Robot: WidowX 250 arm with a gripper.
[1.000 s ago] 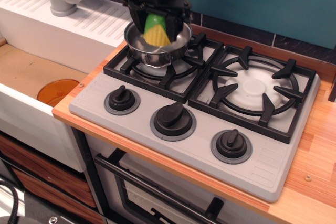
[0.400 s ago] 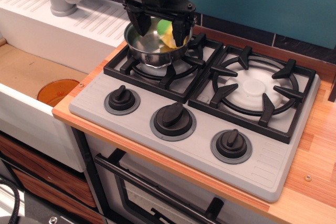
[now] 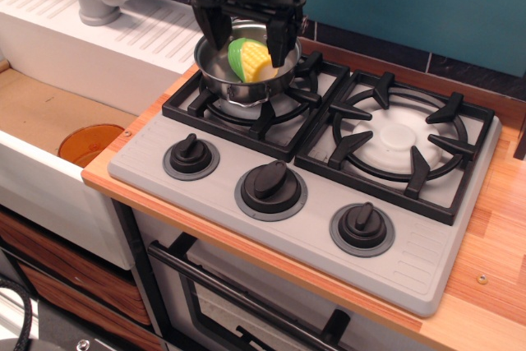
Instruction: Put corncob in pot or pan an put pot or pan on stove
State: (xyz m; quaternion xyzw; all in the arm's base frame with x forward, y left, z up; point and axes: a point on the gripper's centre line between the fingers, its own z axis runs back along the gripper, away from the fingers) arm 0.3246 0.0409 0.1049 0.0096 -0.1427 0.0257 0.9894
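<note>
With the fingers point(image 3: 246, 32) spread apart and empty above it, the corncob point(image 3: 250, 60) lay inside the pot point(image 3: 244, 67), near the middle, probably where it settled once let go. Pot sat on the stove point(image 3: 306, 172), on the burner at 10 o'clock. Corncob: yellow kernelled end, bright green husk, glossy plastic.

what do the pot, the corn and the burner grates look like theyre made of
Pot: looks like polished stainless steel, going by its mirror-like reflections.
Corncob: probably moulded plastic, with saturated yellow and green and a smooth sheen.
Burner grates: matte black, cast-iron look; whether metal or plastic can't be told.
</note>
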